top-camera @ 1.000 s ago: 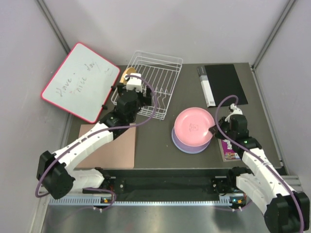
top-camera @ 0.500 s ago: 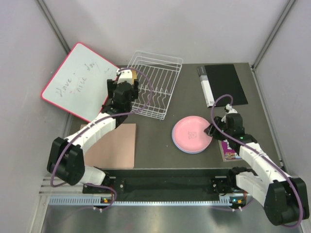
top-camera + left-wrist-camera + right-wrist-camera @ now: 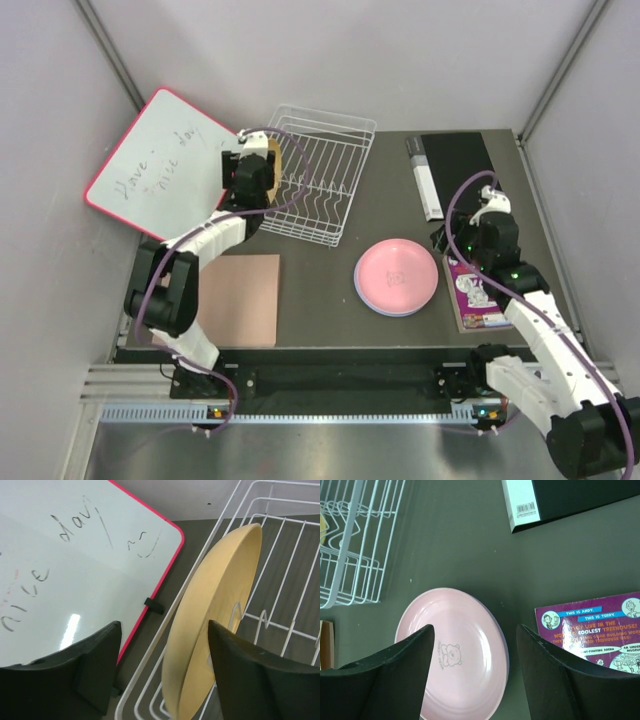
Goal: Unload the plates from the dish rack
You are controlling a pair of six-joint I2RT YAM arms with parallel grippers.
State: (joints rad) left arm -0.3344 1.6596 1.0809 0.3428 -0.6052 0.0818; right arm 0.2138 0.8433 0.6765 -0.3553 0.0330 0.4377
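At 10 o'clock in the top view: red-framed whiteboard with handwriting (image 3: 165, 175). Below it, at 7 o'clock: flat brown rectangular mat (image 3: 235, 300).

Left gripper (image 3: 164, 630): reaches to the 9 o'clock end of the white wire dish rack (image 3: 330, 170), gapes wide, clamps nothing. One finger on the whiteboard side, the other over the rack wires, with the rim of the round orange-yellow plastic plate (image 3: 210, 610) between them; contact cannot be told.

Orange-yellow plate: stands on edge among the divider wires, at the rack's 9 o'clock end.

At 5 o'clock of the rack: round pink plastic plate (image 3: 397, 275), flat on the table, stacked on a purple plate (image 3: 363, 296) of which only a rim shows at 8 o'clock.

At 1 o'clock: flat black box with a white edge (image 3: 462, 170). Just beside the pink plate at 3 o'clock: purple comic-covered book (image 3: 478, 300).

Right gripper (image 3: 475, 627): hovers above the pink plate's 3 o'clock side, spread wide, holds nothing
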